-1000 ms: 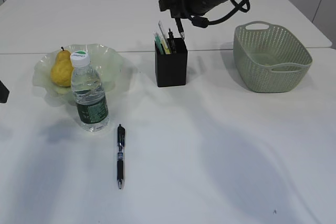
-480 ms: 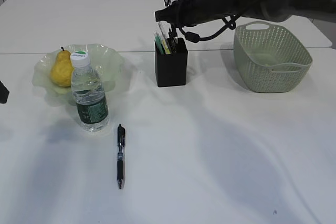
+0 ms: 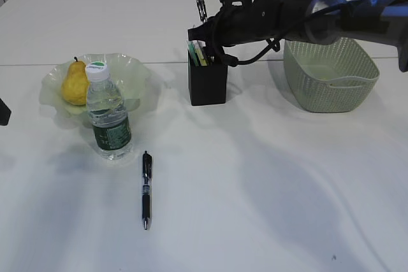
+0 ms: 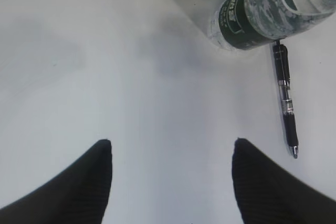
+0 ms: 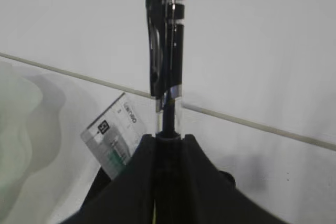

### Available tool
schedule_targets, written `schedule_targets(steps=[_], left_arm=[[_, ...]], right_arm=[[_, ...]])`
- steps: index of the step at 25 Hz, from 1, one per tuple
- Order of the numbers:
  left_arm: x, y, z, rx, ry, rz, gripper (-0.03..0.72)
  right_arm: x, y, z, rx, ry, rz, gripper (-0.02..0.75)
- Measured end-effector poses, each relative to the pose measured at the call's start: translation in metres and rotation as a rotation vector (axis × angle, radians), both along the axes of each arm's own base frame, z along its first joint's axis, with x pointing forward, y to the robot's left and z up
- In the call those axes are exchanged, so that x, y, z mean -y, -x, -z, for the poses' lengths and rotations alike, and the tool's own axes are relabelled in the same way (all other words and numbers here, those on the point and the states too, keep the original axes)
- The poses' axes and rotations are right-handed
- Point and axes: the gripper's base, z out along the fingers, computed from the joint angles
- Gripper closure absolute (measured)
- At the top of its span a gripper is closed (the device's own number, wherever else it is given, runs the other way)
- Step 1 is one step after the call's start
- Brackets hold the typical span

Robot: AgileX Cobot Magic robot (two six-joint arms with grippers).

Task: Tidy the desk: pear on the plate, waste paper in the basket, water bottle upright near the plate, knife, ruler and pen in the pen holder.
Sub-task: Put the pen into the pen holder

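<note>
**newbie_q:** Exterior view question: why's your right arm parked over the pen holder (image 3: 208, 84) with a pen (image 3: 202, 6) sticking straight up?

**me:** Right jaws are clenched on that pen (image 5: 166, 51), held vertical so the tip can drop between what's already in the cup instead of catching the rim. You can see a clear ruler (image 5: 114, 135) leaning in there just below it.

**newbie_q:** And the other pen (image 3: 146, 189)?

**me:** Lying flat near the table's front edge, just beside the water bottle (image 3: 108, 113). My left jaws (image 4: 172, 153) hang released above bare table close to it, gripping nothing, so I'd guess that pickup comes after.

**newbie_q:** Rest sorted?

**me:** Pear (image 3: 75, 83) sits in the plate (image 3: 137, 71) on the left side, bottle upright right in front of it. Basket (image 3: 331, 71) is over toward the right edge; nothing's inside.
</note>
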Motion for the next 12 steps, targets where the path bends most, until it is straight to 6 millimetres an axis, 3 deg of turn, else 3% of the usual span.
schedule_targets(steps=[12], left_arm=[[-0.0001, -0.0003, -0.0001, 0.004, 0.0, -0.001, 0.182]], right_arm=[[-0.0007, 0.001, 0.0112, -0.049, 0.011, -0.009, 0.671]])
